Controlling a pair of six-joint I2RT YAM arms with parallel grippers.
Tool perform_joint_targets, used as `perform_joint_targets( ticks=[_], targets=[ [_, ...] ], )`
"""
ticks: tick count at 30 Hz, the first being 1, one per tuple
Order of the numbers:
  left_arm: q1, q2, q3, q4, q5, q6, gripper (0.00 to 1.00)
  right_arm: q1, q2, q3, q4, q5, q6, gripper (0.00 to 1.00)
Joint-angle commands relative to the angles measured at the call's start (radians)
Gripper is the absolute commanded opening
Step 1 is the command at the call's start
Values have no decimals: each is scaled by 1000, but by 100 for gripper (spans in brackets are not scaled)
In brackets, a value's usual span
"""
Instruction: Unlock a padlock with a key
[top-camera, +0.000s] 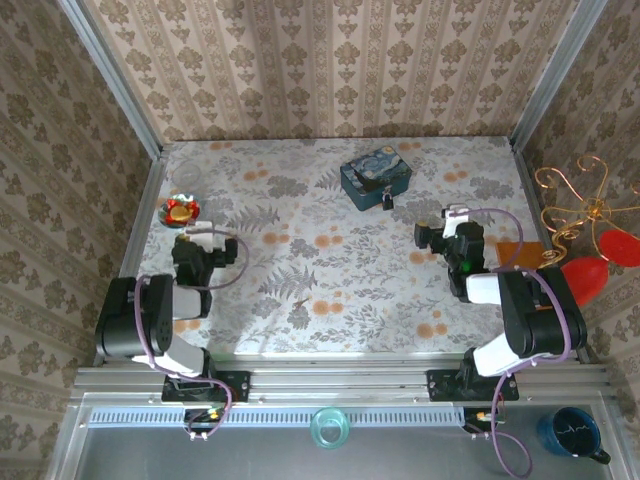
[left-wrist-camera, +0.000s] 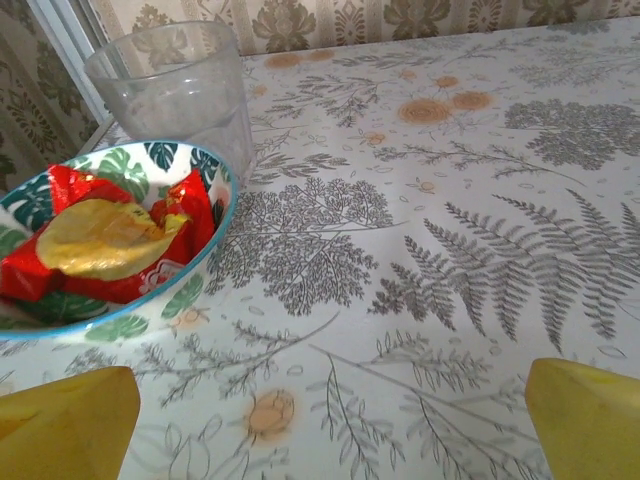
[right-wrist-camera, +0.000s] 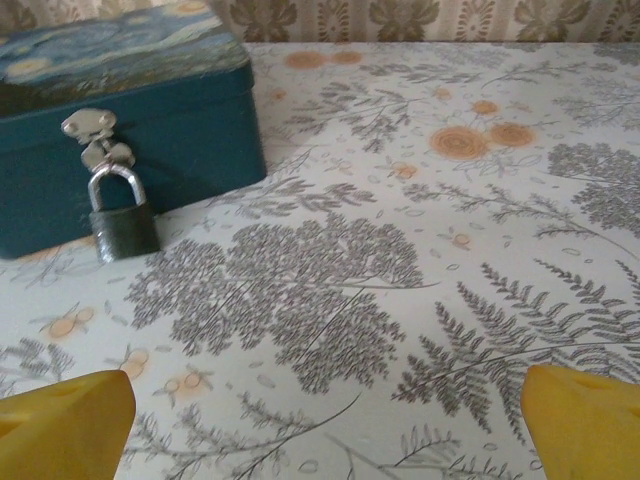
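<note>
The padlock hangs upright from the hasp on the front wall of the blue tin, long axis vertical, shackle up, dark body down by the tablecloth. The left gripper and right gripper both have their jaws spread wide, empty.

Beige damask-striped wallpaper on three walls, upper frame. Grey metal posts at back corners. Fern-and-flower tablecloth at centre. Aluminium rail along bottom.

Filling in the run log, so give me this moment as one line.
left gripper: open, empty, by bowl | right gripper: open, empty, facing padlock | padlock: hanging on tin hasp
</note>
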Motion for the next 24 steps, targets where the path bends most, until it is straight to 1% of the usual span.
perform_joint_targets(
  ticks=[1,2,4,6,9,12,13,14,16,17,18,19,20,21,23,24],
  targets=[
    [-9,-172,-8,-44,-10,-13,100,21,-74,-25,27,9,-40,100],
    [-16,-231,5,-126,-13,-21,100,31,-104,-16,-18,10,-48,100],
    [-32,-358,37,-309,-20,-47,100,59,-183,30,-179,16,-60,100],
    [-50,-458,50,-413,-39,-93,100,93,-234,55,-264,20,-83,100],
    [-55,-585,65,-546,-81,-226,100,141,-329,79,-344,14,-62,100],
    [-49,-662,161,-852,-159,-362,100,154,-403,158,-478,-36,98,100],
    [-47,-672,197,-969,-200,-411,100,155,-412,203,-555,-56,147,100],
    [-43,-676,227,-1050,-231,-458,100,154,-414,246,-628,-75,192,100],
    [-27,-678,279,-1208,-255,-548,100,153,-398,326,-790,-84,286,100],
    [-16,-677,290,-1242,-240,-565,100,152,-383,345,-827,-61,349,100],
    [-3,-681,289,-1259,-206,-573,100,146,-367,369,-910,-27,444,100],
    [13,-686,278,-1257,-174,-584,100,136,-345,389,-976,-36,519,100],
    [26,-691,263,-1248,-159,-596,100,127,-323,402,-987,-111,516,100],
    [39,-697,246,-1245,-156,-613,100,140,-301,425,-1002,-168,499,100],
    [54,-713,217,-1292,-184,-703,100,225,-279,471,-1064,-111,480,100],
    [63,-726,197,-1300,-179,-733,100,279,-269,488,-1079,-82,463,100]
  ],
)
